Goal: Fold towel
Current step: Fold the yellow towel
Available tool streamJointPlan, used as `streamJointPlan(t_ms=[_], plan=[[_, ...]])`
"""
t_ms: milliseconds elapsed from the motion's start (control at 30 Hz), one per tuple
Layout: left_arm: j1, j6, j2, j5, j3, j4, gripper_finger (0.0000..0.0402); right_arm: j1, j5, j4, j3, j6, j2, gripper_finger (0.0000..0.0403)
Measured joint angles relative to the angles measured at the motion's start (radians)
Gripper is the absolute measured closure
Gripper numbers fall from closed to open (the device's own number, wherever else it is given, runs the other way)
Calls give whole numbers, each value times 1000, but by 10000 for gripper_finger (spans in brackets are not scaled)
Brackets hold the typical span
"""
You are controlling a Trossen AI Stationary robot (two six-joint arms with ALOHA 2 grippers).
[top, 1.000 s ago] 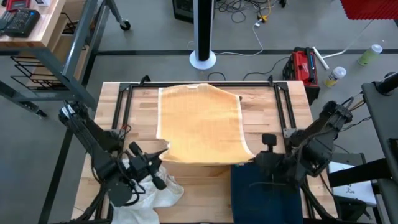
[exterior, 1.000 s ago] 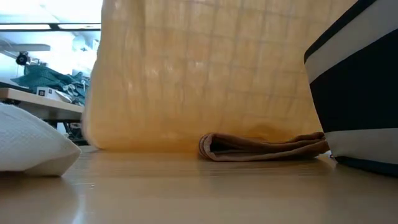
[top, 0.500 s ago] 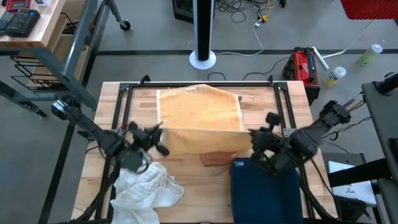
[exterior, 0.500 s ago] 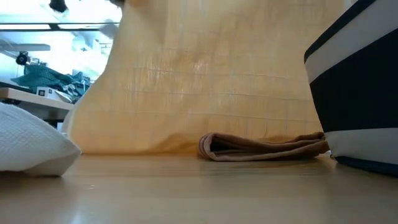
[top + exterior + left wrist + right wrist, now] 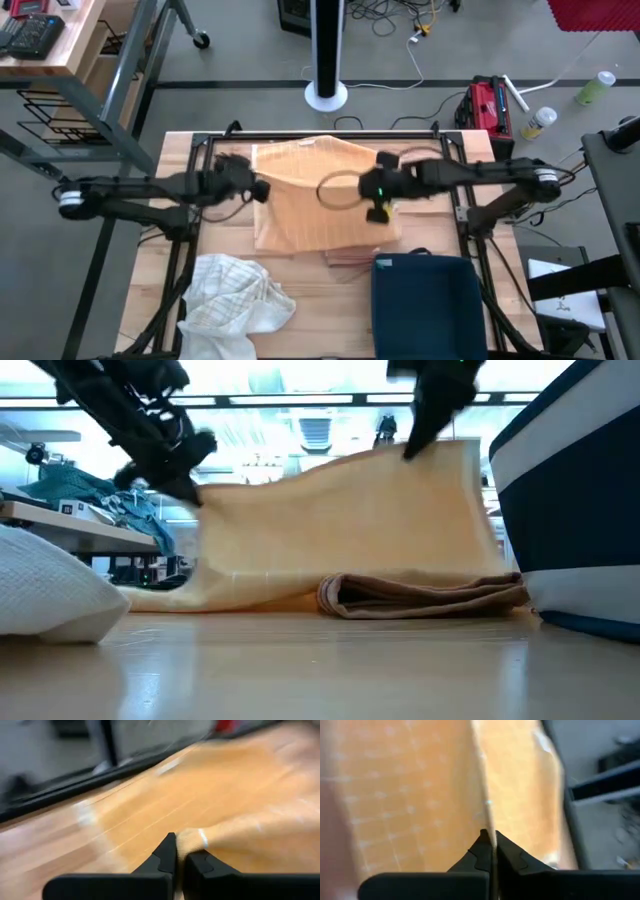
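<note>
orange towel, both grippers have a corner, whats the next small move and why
Probably lower both corners onto the towel's far edge. The left gripper and right gripper are shut on the orange towel, carried over the far half with the fold hanging above the table.

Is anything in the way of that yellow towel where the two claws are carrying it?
Nothing visible. The left gripper and right gripper each pinch an edge of the yellow towel; the wooden table past it is bare.

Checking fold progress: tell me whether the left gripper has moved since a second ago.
Yes. The left gripper, shut on the orange towel, has swung from beside the white cloth toward the table's far edge.
</note>
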Motion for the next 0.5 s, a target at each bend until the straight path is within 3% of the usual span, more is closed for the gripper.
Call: streamJointPlan(t_ms=[133,267,500], plan=[[121,101,59,26,125,-209,401,-189,-45,132,-56,-96,-1,403],[187,266,137,0,194,-201,401,-336,-210,242,-61,-128,8,403],[286,364,384,-35,278,-166,401,-461,-239,297,-6,-199,90,403]])
